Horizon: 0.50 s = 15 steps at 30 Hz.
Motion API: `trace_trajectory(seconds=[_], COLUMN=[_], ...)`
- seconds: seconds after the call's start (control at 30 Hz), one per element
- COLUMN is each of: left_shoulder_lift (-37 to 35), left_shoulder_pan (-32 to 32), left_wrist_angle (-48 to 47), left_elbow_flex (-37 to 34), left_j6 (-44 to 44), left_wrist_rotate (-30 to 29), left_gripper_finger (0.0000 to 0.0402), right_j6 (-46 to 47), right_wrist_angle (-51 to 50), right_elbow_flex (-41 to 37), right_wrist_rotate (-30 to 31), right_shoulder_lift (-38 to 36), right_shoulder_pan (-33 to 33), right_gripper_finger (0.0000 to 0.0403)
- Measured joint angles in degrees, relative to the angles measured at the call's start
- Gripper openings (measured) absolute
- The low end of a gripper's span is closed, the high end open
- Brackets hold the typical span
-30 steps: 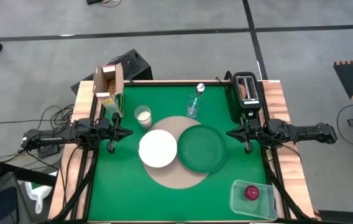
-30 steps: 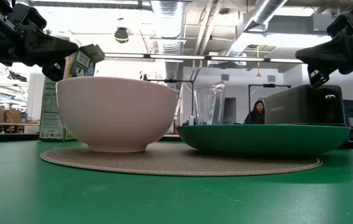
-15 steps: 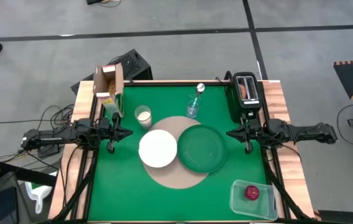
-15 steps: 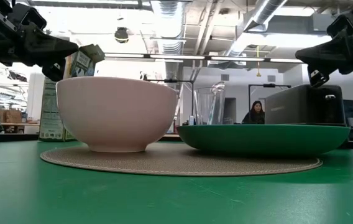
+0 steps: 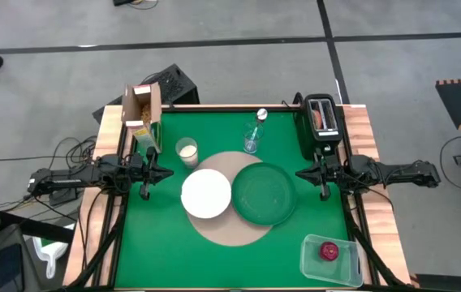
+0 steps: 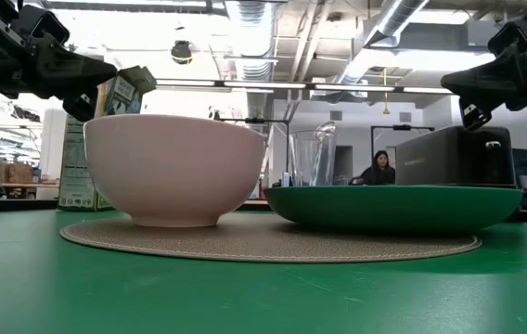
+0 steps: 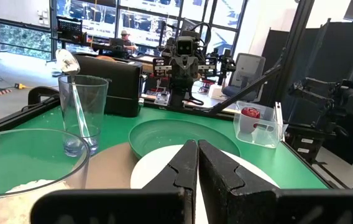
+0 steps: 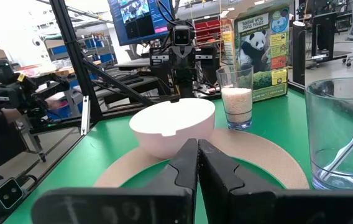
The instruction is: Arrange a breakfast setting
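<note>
A round tan mat lies mid-table and carries a white bowl and a larger green plate side by side. Behind the mat stand a cup of white stuff and a clear glass with a metal spoon standing in it. A small red fruit sits in a clear tub at the near right corner. Bread sticks out of a black toaster. My left gripper waits shut at the left edge, my right gripper shut at the right edge, both above the table and touching nothing.
An open cereal box with a panda picture stands at the far left corner. In the room beyond the table a person sits. Bare green table lies in front of the mat.
</note>
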Motion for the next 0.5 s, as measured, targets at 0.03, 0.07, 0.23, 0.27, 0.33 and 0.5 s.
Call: trace_trajectory(seconds=[0.03,0.07,0.23,0.27,0.33,0.5], left_shoulder_lift=[0.02,0.01,0.0,0.0,0.0,0.0], left_shoulder_pan=[0.02,0.01,0.0,0.0,0.0,0.0], left_wrist_angle=[-0.02,-0.01,0.0,0.0,0.0,0.0], left_elbow_flex=[-0.02,-0.02,0.0,-0.01,-0.02,-0.02], left_j6=[-0.01,0.0,0.0,0.0,0.01,0.01], left_wrist_rotate=[0.0,0.0,0.0,0.0,0.0,-0.01], left_gripper_finger=[0.0,0.0,0.0,0.0,0.0,0.0], right_j6=[0.0,0.0,0.0,0.0,0.0,0.0], right_wrist_angle=[-0.01,0.0,-0.01,-0.01,-0.01,-0.01], right_elbow_flex=[0.0,0.01,0.01,0.0,0.01,0.01], right_wrist_rotate=[0.0,0.02,0.01,0.0,0.02,0.0], right_shoulder_lift=[0.0,0.0,0.0,0.0,0.0,0.0], right_shoulder_pan=[0.01,0.0,0.0,0.01,0.01,-0.01], right_gripper_finger=[0.0042,0.0042,0.0042,0.0042,0.0042,0.0042])
